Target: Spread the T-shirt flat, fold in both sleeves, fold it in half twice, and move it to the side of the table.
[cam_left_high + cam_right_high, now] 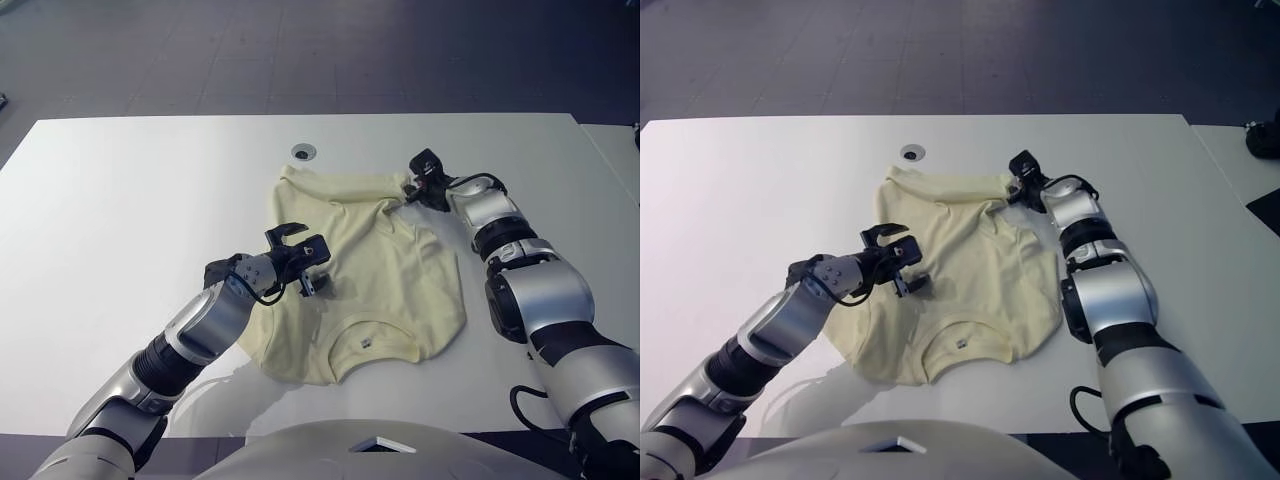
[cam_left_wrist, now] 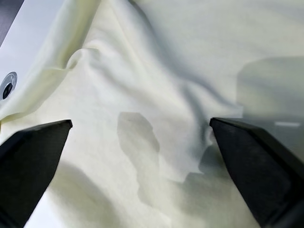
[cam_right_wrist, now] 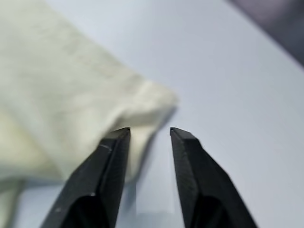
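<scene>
one pale yellow t-shirt (image 1: 400, 280), rumpled and only partly flat

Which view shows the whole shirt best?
Left eye view: the shirt lies rumpled on the table, collar nearest the robot, outline almost whole. Right eye view shows the same. Left wrist view gives creased fabric under the open left pincer; right wrist view, one corner by the right pincer.

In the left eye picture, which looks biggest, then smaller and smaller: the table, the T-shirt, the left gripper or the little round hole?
Largest to smallest:
1. table
2. T-shirt
3. left gripper, which sits nearer the camera, so it looks bigger
4. round hole, clearly the smallest
</scene>
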Available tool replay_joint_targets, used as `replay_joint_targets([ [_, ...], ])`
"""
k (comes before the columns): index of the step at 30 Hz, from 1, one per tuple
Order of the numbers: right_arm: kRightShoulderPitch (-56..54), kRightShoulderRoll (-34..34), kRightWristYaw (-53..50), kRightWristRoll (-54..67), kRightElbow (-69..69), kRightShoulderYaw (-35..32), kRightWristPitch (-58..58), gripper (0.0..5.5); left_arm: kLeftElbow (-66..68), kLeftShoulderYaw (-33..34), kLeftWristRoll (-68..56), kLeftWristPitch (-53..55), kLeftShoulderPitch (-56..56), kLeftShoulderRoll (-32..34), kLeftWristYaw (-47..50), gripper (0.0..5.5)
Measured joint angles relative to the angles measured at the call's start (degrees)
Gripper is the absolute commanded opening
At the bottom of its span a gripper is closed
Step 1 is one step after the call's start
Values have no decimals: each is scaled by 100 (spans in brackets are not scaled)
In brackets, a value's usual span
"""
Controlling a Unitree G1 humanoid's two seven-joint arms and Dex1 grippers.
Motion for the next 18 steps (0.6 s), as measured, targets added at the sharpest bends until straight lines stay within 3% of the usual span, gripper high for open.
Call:
replay_joint_targets([
  [5, -74, -48, -700, 470, -37, -776, -856, 291, 29, 22, -7, -43, -8, -5, -45, 540],
  [9, 51, -359, -357, 600, -573, -926, -1070, 356, 74, 263, -229, -14, 5, 10, -267, 540],
  [18, 2416, -1069, 1028, 668, -4565, -677, 572, 505, -284, 1402, -1128, 259, 18, 57, -696, 540],
])
